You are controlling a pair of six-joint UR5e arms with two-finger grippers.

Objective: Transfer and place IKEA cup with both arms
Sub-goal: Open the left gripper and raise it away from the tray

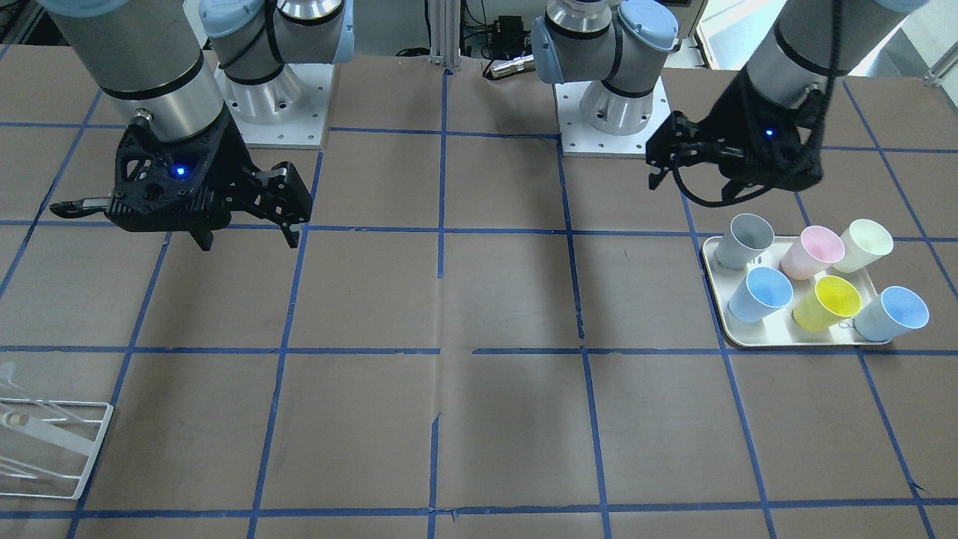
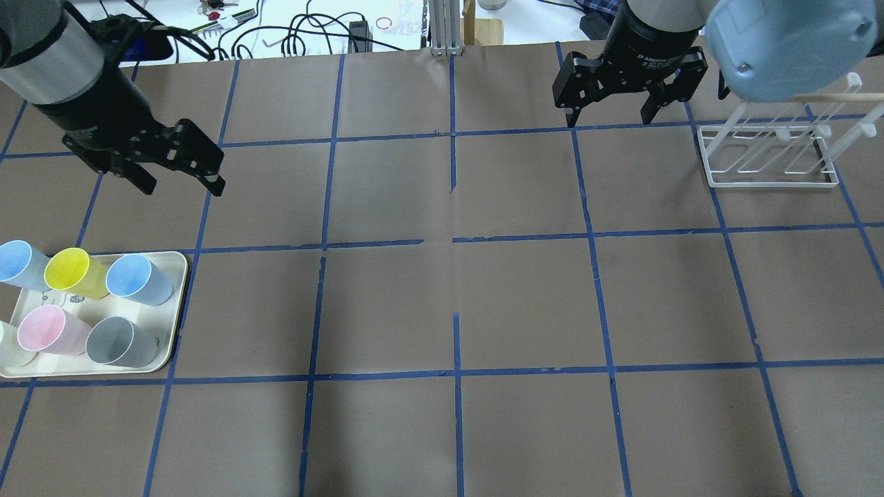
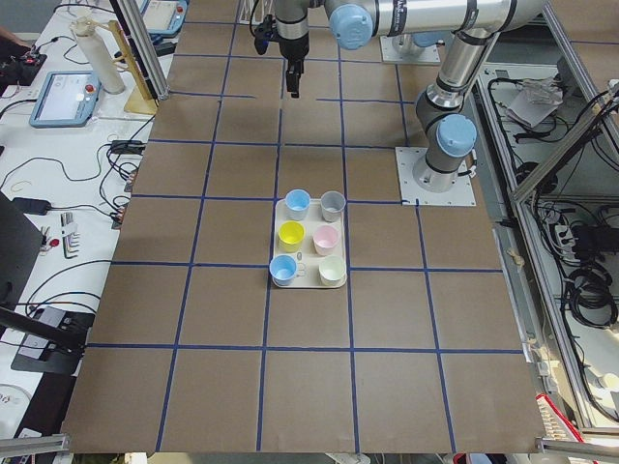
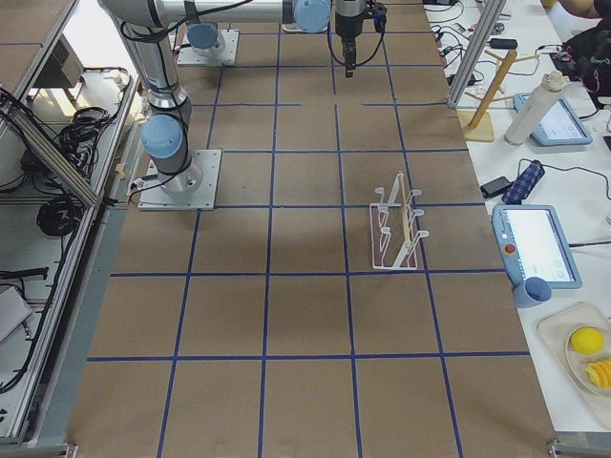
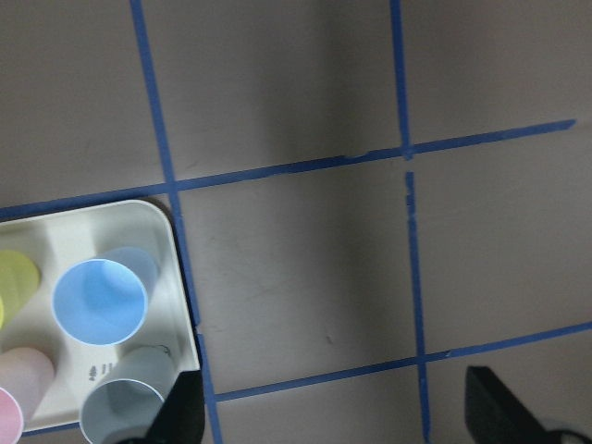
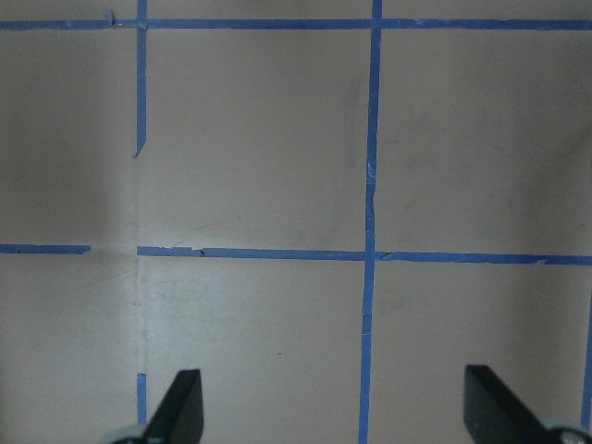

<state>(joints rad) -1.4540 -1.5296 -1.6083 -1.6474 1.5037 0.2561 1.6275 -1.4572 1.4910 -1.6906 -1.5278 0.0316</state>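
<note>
Two look-alike light blue IKEA cups stand upright on a cream tray [image 2: 178, 312]. One [image 2: 138, 278] is at the tray's inner far corner and the other [image 2: 17, 262] at its outer far corner. They also show in the front view, the first [image 1: 760, 293] and the second [image 1: 894, 313]. My left gripper [image 2: 183, 185] hangs open and empty above the table, beyond the tray and off its inner corner. The left wrist view shows the nearer blue cup [image 5: 100, 301]. My right gripper [image 2: 610, 121] is open and empty, far across the table.
The tray also holds a yellow cup [image 2: 69, 271], a pink cup [image 2: 43, 330], a grey cup [image 2: 119, 342] and a whitish cup [image 1: 864, 245]. A white wire rack [image 2: 766, 155] stands near the right gripper. The table is brown, with a grid of blue tape.
</note>
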